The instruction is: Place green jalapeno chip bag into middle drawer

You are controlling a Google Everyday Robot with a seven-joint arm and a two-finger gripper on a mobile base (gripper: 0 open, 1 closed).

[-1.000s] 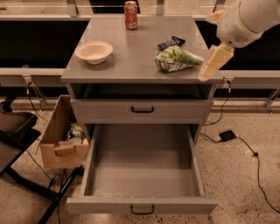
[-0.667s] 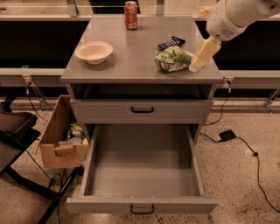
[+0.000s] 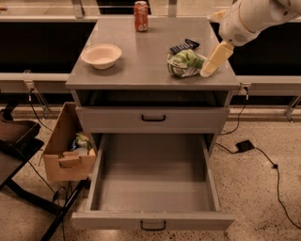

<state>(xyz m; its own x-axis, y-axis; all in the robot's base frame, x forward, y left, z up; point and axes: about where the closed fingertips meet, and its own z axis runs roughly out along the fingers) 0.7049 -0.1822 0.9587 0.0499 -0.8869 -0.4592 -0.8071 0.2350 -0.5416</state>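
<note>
The green jalapeno chip bag (image 3: pixel 184 63) lies crinkled on the right side of the grey cabinet top (image 3: pixel 141 66). My gripper (image 3: pixel 211 63) hangs from the white arm at the upper right and reaches down toward the bag's right edge, well above it. The middle drawer (image 3: pixel 153 220) is pulled wide open at the bottom of the cabinet, with nothing in it and its small black handle on the front.
A dark flat packet (image 3: pixel 184 46) lies just behind the bag. A cream bowl (image 3: pixel 101 55) and a red can (image 3: pixel 140 9) stand on the top. A shut drawer front (image 3: pixel 153 118) sits one tier higher. A cardboard box (image 3: pixel 66 150) stands left, and a cable adapter (image 3: pixel 244 146) lies right.
My gripper has moved left from the cabinet's right edge to above the chip bag's right side. The bag and the drawer have not moved.
</note>
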